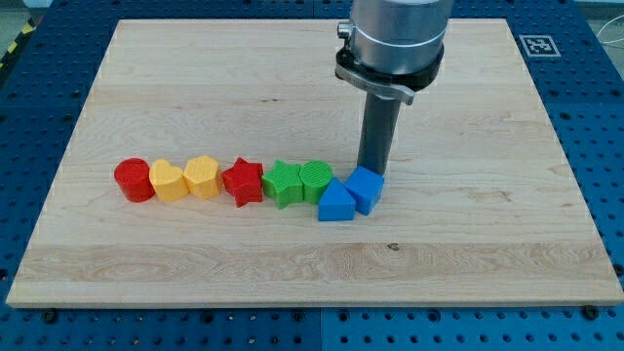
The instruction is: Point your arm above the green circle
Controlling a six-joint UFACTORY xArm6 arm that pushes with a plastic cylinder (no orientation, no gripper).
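Note:
The green circle (pixel 316 180) stands in a row of blocks near the middle of the wooden board (pixel 195 88). A green star (pixel 283 182) touches it on the view's left. A blue triangle-like block (pixel 335 203) and a blue cube (pixel 365 187) sit at its right. My dark rod comes down from the view's top, and my tip (pixel 371 169) rests just behind the blue cube, to the right of the green circle and slightly toward the view's top.
Further left in the row are a red star (pixel 243 181), a yellow hexagon (pixel 203 177), a yellow heart (pixel 170 181) and a red cylinder (pixel 133 180). A fiducial marker (pixel 538 44) sits off the board's top right corner.

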